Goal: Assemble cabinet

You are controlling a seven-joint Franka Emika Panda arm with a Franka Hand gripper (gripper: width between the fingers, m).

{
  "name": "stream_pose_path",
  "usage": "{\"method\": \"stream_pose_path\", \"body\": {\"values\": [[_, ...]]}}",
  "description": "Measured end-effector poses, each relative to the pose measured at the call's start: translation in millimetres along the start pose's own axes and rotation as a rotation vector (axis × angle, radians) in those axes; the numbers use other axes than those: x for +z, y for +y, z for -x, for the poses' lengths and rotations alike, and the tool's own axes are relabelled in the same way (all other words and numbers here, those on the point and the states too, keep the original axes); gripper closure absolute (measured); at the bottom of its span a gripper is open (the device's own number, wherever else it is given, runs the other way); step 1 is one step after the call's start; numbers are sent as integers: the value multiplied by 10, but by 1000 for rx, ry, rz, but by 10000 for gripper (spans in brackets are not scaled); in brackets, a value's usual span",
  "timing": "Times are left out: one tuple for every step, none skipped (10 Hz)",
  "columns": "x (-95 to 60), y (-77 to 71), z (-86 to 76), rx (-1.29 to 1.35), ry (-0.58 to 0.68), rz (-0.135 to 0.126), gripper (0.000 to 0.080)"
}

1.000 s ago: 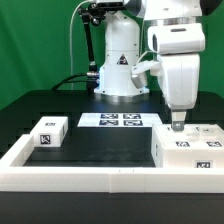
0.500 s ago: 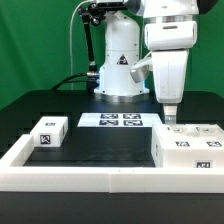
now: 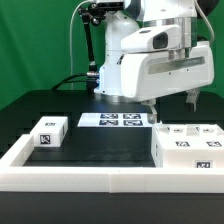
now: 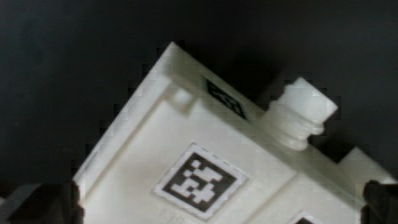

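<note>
The white cabinet body, with several black-and-white tags, lies at the exterior view's right, against the front rail. A smaller white tagged block lies apart at the exterior view's left. My gripper hangs just above the body's back edge, its hand turned sideways. It is open and empty. In the wrist view the body fills the frame at a slant, with a tag and a short white knob. The gripper has its dark fingertips wide apart on either side of the body.
The marker board lies flat behind the middle of the black table. A low white border rail runs along the front and up the left side. The robot's base stands at the back.
The gripper has stayed just above the top of the cabinet body. The wrist has turned, so the hand now lies sideways. The cabinet parts have not moved.
</note>
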State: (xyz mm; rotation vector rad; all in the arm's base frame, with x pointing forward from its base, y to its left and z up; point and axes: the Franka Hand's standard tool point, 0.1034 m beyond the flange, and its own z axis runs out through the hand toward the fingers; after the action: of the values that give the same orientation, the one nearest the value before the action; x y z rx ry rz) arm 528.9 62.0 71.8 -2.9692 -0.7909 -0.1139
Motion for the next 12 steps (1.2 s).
{"method": "stream_pose_path", "body": {"values": [[3, -5, 1, 99, 3, -12, 2], [5, -29, -10, 219, 6, -25, 2], [8, -55, -21, 323, 8, -38, 2], [9, -75, -29, 385, 8, -45, 2], [30, -164, -24, 526, -2, -46, 2], [75, -262, 11, 613, -13, -46, 2], [93, -287, 27, 648, -13, -45, 2], [123, -321, 58, 675, -7, -50, 2], [161, -212, 114, 716, 26, -79, 2], [154, -237, 97, 715, 26, -82, 2], [155, -265, 83, 702, 26, -82, 2], [141, -311, 48, 671, 32, -75, 2]]}}
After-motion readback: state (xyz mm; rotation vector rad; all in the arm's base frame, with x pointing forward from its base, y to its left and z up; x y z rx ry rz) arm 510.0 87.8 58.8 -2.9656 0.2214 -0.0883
